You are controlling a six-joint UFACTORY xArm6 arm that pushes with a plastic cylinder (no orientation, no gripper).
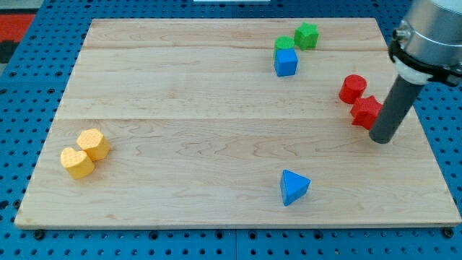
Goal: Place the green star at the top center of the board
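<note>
Two green blocks sit near the view's top, right of centre. One (306, 35) is higher and looks star-like. The other (284, 44) is partly hidden behind a blue cube (286, 63) that touches it from below. My tip (382, 138) rests on the wooden board (216, 123) at the view's right. It stands just right of and below a red block (366, 111), touching or nearly touching it. The tip is far from the green blocks, to their lower right.
A red cylinder (352, 88) sits just above and left of the other red block. A blue triangle (294, 187) lies near the view's bottom. A yellow hexagon (94, 144) and a yellow heart (76, 162) touch at the view's left.
</note>
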